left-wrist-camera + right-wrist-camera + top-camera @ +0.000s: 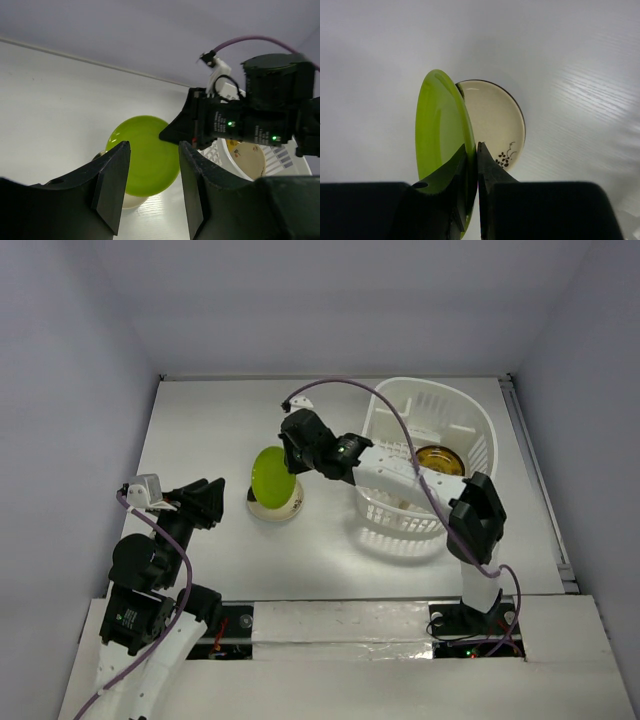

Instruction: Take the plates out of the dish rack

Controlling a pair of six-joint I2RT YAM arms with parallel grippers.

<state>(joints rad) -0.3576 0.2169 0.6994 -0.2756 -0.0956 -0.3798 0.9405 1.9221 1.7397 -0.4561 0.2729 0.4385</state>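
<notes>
My right gripper (293, 462) is shut on the rim of the lime green plate (271, 478), holding it tilted on edge just above a cream plate with dark marks (291, 505) that lies flat on the table. In the right wrist view the green plate (440, 125) is clamped between the fingers, with the cream plate (495, 122) behind it. The white dish rack (430, 465) stands at the right with a yellow-orange plate (440, 460) inside. My left gripper (212, 502) is open and empty, left of the plates; its view shows the green plate (147, 160) ahead.
The right arm (420, 480) stretches across the front of the rack. A cream plate (247, 157) shows inside the rack in the left wrist view. White walls enclose the table on three sides.
</notes>
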